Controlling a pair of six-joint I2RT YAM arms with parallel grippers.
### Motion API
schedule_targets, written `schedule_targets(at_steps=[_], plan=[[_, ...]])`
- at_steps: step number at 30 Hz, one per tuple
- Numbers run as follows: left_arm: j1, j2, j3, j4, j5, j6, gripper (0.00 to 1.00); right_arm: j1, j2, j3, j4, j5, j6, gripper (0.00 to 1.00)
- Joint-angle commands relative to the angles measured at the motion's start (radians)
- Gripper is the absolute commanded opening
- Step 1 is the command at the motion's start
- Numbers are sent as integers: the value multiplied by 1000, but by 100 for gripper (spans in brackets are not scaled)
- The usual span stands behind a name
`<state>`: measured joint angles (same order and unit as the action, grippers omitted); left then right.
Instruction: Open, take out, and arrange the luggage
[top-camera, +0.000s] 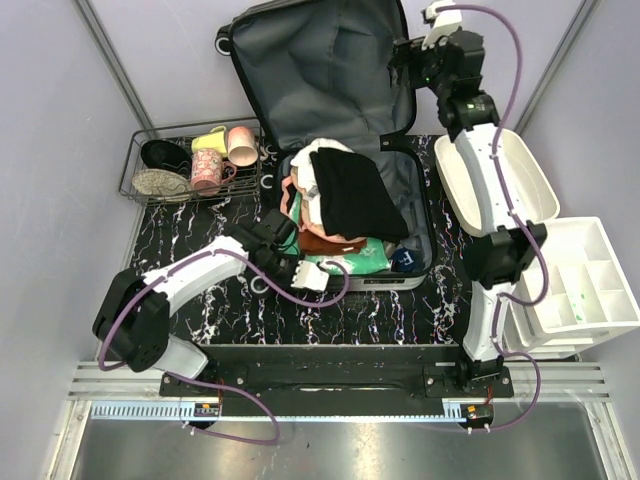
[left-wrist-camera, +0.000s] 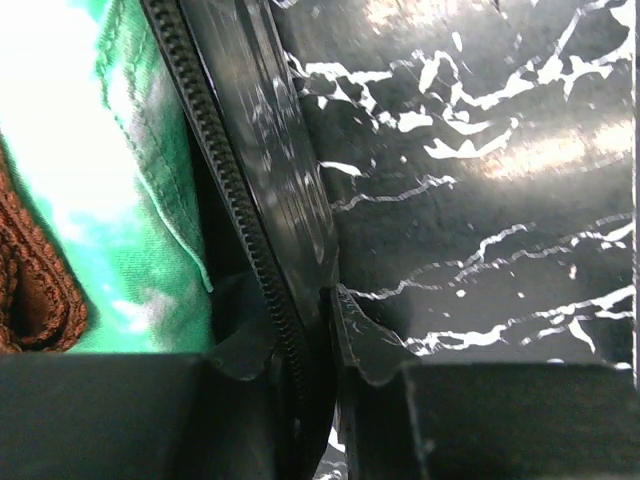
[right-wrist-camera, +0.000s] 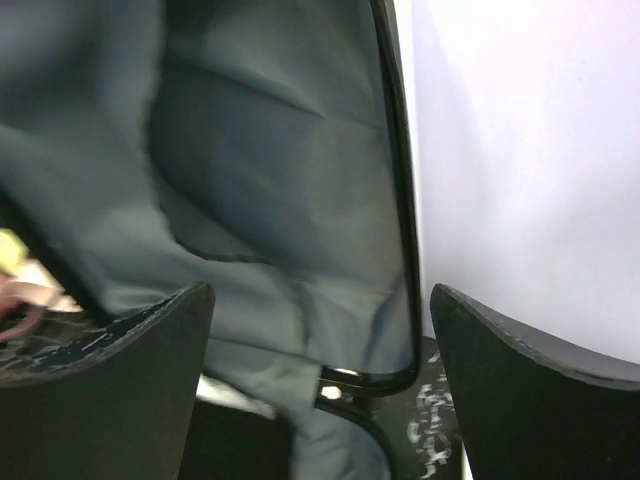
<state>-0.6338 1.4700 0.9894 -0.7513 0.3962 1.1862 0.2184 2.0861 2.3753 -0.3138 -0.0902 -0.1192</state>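
Observation:
The luggage (top-camera: 320, 70) lies open on the table, its grey-lined lid standing up against the back wall. The lower half holds clothes: a black garment (top-camera: 350, 190) on top and a green cloth (top-camera: 350, 258) near the front. My left gripper (top-camera: 287, 262) is at the case's near-left edge. In the left wrist view that gripper (left-wrist-camera: 315, 345) pinches the black zippered rim (left-wrist-camera: 270, 170), with green cloth (left-wrist-camera: 120, 200) and a brown folded piece (left-wrist-camera: 35, 290) just inside. My right gripper (top-camera: 405, 55) is open beside the lid's right edge. Its wrist view shows that gripper (right-wrist-camera: 320, 300) straddling the lid's grey lining (right-wrist-camera: 270, 180) and black frame, gripping nothing.
A black wire basket (top-camera: 135, 165) with mugs and bowls stands at the back left. A white bin (top-camera: 540, 185) and a white divided bin (top-camera: 590, 290) stand on the right, close to the right arm. The table top (top-camera: 200, 230) is black marble pattern.

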Motion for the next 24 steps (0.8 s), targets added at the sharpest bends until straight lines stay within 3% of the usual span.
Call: schedule_targets(at_steps=[1, 4, 8, 10, 11, 14, 17, 23, 24], plan=[[16, -106, -35, -229, -42, 33, 28, -14, -234, 126, -129, -152, 252, 100], [80, -140, 44, -290, 42, -16, 62, -40, -270, 244, -189, -172, 373, 100], [192, -145, 289, -319, 225, -187, 80, -98, -325, 291, -209, -181, 554, 100], [229, -137, 359, -258, 280, -343, 83, -128, -339, 292, -220, -209, 671, 100], [233, -135, 400, -220, 283, -472, 90, -160, -351, 289, -237, -223, 709, 100], [241, -132, 446, -83, 267, -638, 93, -209, -359, 272, -264, -298, 846, 100], [243, -131, 460, -22, 244, -695, 94, -251, -356, 280, -290, -327, 857, 100], [301, -126, 479, -20, 248, -743, 95, -359, -521, 61, -274, -393, 817, 100], [321, -128, 479, -2, 288, -766, 95, -364, -559, -67, -242, -417, 807, 100]])
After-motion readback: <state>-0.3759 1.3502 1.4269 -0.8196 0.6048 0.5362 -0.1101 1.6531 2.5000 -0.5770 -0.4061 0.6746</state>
